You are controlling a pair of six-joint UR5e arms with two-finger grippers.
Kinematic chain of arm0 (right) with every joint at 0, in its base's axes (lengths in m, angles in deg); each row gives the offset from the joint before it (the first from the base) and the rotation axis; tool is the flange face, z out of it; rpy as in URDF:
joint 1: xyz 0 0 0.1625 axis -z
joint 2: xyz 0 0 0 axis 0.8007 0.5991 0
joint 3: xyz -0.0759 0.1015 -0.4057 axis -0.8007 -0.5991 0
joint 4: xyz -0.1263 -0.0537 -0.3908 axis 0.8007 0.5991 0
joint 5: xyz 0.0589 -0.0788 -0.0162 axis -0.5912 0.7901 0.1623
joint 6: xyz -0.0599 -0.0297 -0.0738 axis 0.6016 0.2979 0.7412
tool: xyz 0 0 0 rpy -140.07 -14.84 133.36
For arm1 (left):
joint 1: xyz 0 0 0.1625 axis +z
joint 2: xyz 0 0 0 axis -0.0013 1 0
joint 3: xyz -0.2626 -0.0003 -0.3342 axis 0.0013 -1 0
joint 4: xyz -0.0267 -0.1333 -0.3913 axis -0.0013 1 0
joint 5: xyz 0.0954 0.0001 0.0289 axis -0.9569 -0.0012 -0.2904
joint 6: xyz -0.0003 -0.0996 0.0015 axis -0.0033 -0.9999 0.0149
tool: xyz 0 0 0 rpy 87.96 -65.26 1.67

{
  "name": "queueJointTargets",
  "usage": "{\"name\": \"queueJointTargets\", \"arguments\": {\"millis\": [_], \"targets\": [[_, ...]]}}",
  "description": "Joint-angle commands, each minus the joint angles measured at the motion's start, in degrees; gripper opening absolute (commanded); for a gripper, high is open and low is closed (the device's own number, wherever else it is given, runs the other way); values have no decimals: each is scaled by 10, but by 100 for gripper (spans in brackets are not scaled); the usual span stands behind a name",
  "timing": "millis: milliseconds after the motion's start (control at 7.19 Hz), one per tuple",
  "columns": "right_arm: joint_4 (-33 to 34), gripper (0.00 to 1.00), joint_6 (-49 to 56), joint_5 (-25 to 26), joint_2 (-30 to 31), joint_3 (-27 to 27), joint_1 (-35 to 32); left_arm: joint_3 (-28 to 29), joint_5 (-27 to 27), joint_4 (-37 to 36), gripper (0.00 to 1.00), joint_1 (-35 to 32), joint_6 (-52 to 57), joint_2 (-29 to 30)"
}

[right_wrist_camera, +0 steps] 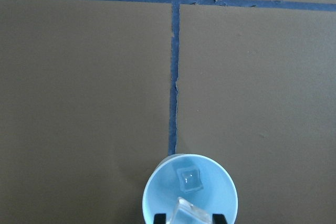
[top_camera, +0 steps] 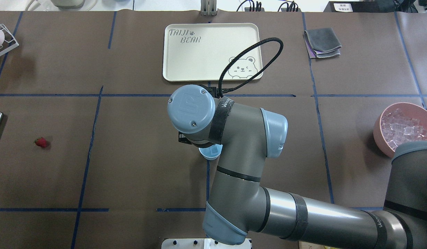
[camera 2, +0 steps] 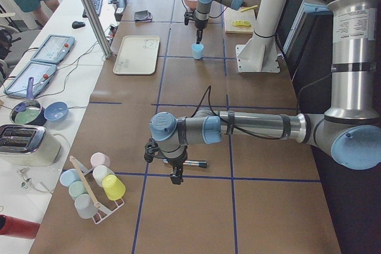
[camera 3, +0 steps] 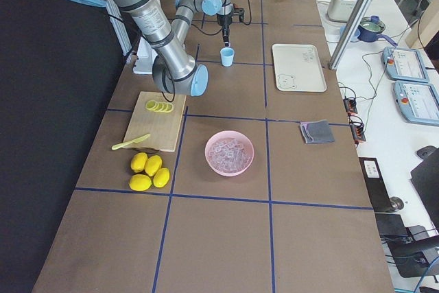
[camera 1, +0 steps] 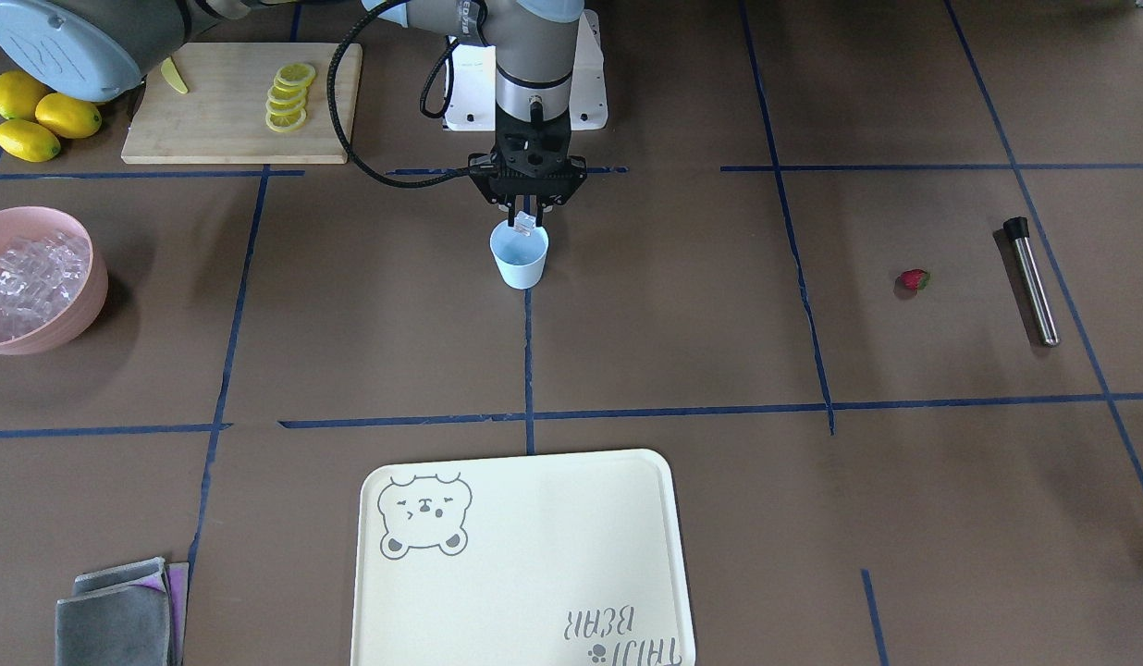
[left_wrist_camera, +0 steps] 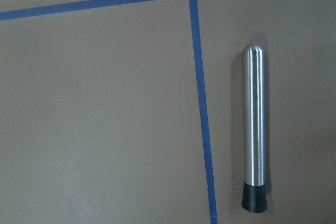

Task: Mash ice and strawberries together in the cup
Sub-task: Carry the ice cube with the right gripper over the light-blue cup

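Directly beneath the right gripper (camera 1: 527,218), the light blue cup (camera 1: 519,266) is standing upright on the table, with one loose ice cube (right_wrist_camera: 189,178) lying on its bottom. Right gripper: jaws are pinching narrowly on a second ice cube (right_wrist_camera: 185,212), which is hanging just above the rim, over the mouth but nearer its edge than its centre in the wrist view. Step in hand, by judgement: dropping ice into the cup. Handling note: the cube should be sitting over the centre of the mouth before the fingers are parting, and only slightly, low enough that it is not bouncing off the rim. The cup is looking light and could be tipping if a fingertip is brushing its wall. Pink bowl (camera 1: 89,305), holding a pile of ice (camera 1: 26,277): sitting well apart from this gripper, toward the robot's right. Strawberry (camera 1: 914,279): lying on the table well apart on the opposite side, not yet in the cup. Left gripper (camera 2: 175,176): hovering over the steel muddler (left_wrist_camera: 254,129), which is lying flat beneath it; its jaws are standing wide. Mashing is not yet beginning.
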Motion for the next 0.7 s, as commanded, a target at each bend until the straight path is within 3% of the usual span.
{"name": "queueJointTargets", "arguments": {"millis": [0, 278, 556], "targets": [[-1, 99, 3, 6, 0, 0, 0, 0, 0, 0, 100, 1, 0, 0], [0, 99, 4, 6, 0, 4, -2, 0, 0, 0, 100, 1, 0, 0], [2, 99, 37, -28, 13, 26, -63, 1, 0, -1, 100, 1, 0, -1]]}}
